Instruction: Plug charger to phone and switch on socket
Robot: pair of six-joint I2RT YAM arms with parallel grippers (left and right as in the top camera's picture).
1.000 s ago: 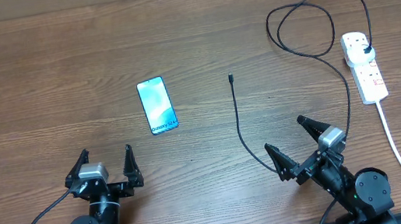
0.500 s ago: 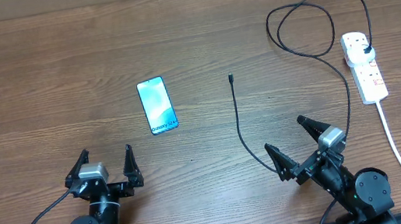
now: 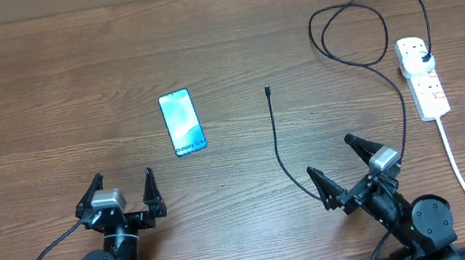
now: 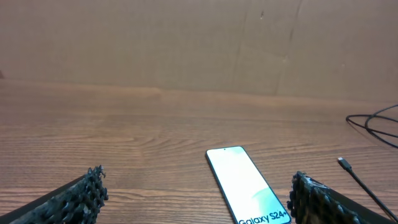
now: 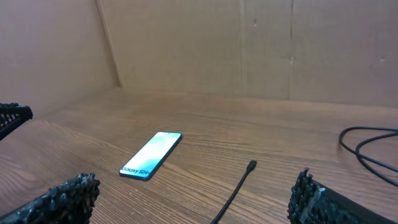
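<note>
**Phone** [image 3: 182, 122]: flat on the table, screen up and lit, left of centre, just ahead of the left gripper [image 3: 122, 177]. Its lower edge runs out of the left wrist view.

**Charger** [image 3: 274, 133]: thin black cable. Connector tip [image 3: 268, 90] lies bare on the wood, well apart from the phone, to its right. The cable runs back toward the right gripper [image 3: 329, 156], passes out of sight beneath that arm, and loops at the far right. Plug end [image 3: 423, 55] is seated in the socket.

**Socket** [image 3: 422, 76]: white strip at the right edge, white cord [image 3: 456, 162] trailing off the near side. Switch position too small to read.

**Left gripper**: fingers spread wide, nothing between them.

**Right gripper**: fingers spread wide, nothing between them.

**Table** [image 3: 44, 83]: brown wood grain.

**Backdrop** [image 4: 186, 43]: plain cardboard panels standing behind the table and along its left side.
</note>
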